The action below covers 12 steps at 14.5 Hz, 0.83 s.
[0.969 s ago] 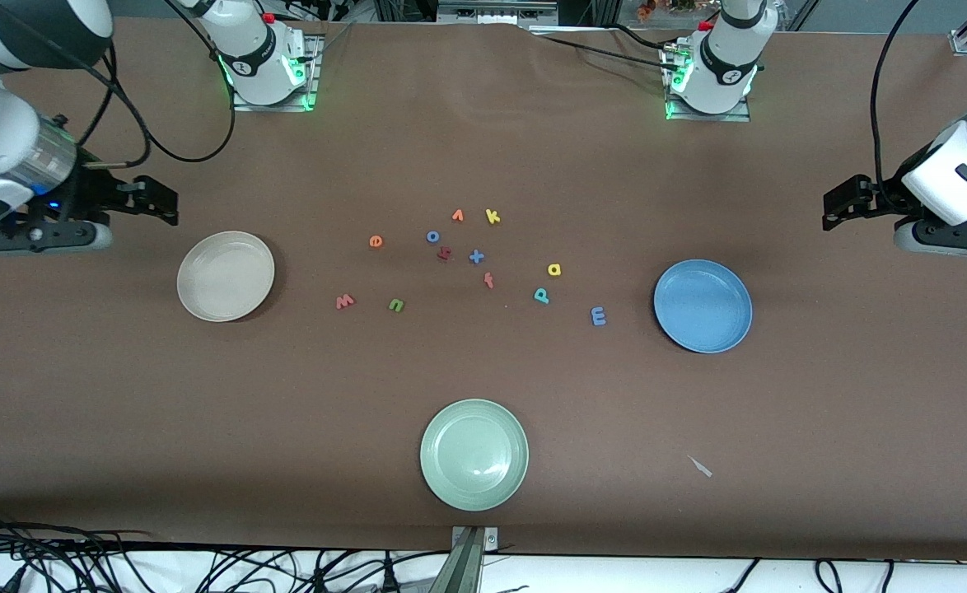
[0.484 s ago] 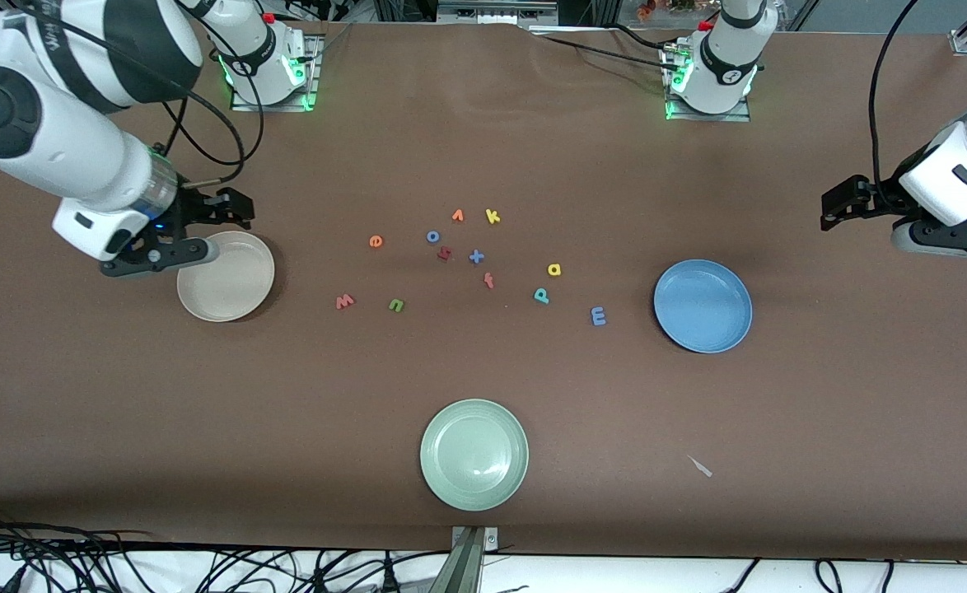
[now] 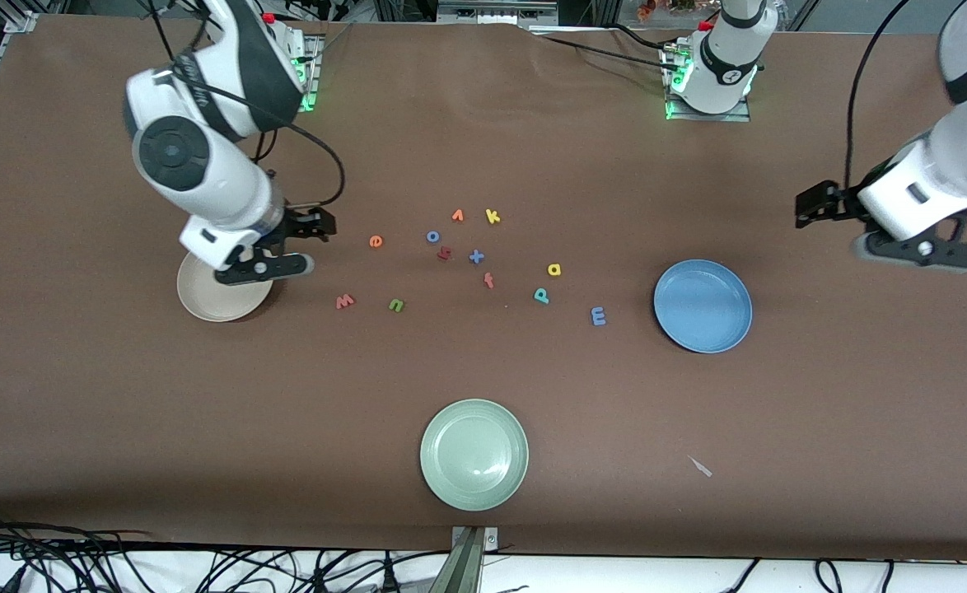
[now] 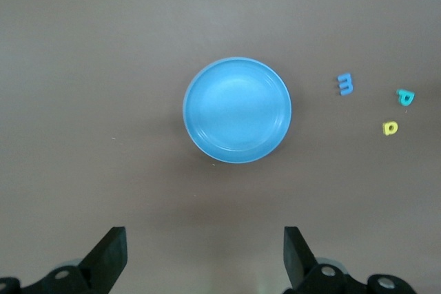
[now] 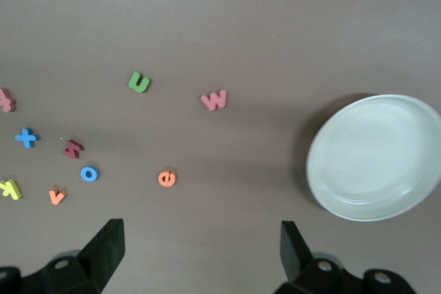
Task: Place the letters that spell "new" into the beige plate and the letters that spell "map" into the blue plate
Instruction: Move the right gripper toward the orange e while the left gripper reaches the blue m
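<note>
The beige plate (image 3: 212, 305) lies toward the right arm's end of the table, and my right gripper (image 3: 263, 265) hangs open and empty over its rim. Between the plates lie the orange "e" (image 3: 376, 241), pinkish "w" (image 3: 345, 301) and green "n" (image 3: 396, 305). Nearer the blue plate (image 3: 703, 305) are the yellow "a" (image 3: 554, 269), teal "p" (image 3: 541, 295) and periwinkle "m" (image 3: 599, 315). My left gripper (image 3: 918, 247) hovers open and empty over bare table beside the blue plate. Both plates hold nothing.
A pale green plate (image 3: 474, 454) sits near the front edge. Other letters lie in the middle: blue "o" (image 3: 432, 236), orange "v" (image 3: 457, 216), yellow "k" (image 3: 492, 217), red "f" (image 3: 489, 281), a blue plus (image 3: 476, 257) and a dark red piece (image 3: 444, 254).
My right arm has swung in from the table's end and now stands over the beige plate's rim. The left arm has edged toward the blue plate. No letter has moved.
</note>
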Motion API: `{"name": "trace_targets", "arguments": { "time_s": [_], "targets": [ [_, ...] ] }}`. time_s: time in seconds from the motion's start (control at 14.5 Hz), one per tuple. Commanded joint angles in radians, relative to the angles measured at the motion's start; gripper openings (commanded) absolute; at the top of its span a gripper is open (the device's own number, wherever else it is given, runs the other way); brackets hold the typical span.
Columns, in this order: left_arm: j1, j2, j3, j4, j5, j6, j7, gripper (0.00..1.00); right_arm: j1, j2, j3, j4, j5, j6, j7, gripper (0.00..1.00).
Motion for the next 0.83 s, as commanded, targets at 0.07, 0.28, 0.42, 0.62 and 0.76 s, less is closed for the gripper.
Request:
{"name": "trace_targets", "arguments": {
  "time_s": [0.07, 0.28, 0.42, 0.62, 0.76],
  "targets": [
    [-0.054, 0.134, -0.010, 0.033, -0.009, 0.024, 0.002, 1.00, -0.006, -0.079, 0.057, -0.228, 0.003, 0.196, 0.105, 1.00],
    [-0.104, 0.231, -0.010, 0.030, -0.021, 0.144, -0.092, 1.00, -0.006, -0.091, 0.091, -0.354, 0.000, 0.348, 0.190, 1.00],
    [-0.160, 0.289, -0.013, 0.028, -0.038, 0.214, -0.214, 1.00, -0.004, -0.080, 0.096, -0.429, 0.000, 0.481, 0.210, 1.00],
    [-0.238, 0.371, -0.013, 0.021, -0.040, 0.297, -0.332, 1.00, 0.028, -0.027, 0.094, -0.464, -0.012, 0.586, 0.245, 1.00],
    [-0.283, 0.430, -0.013, 0.019, -0.050, 0.354, -0.415, 1.00, 0.032, 0.022, 0.094, -0.464, -0.067, 0.629, 0.289, 1.00]
  ]
}}
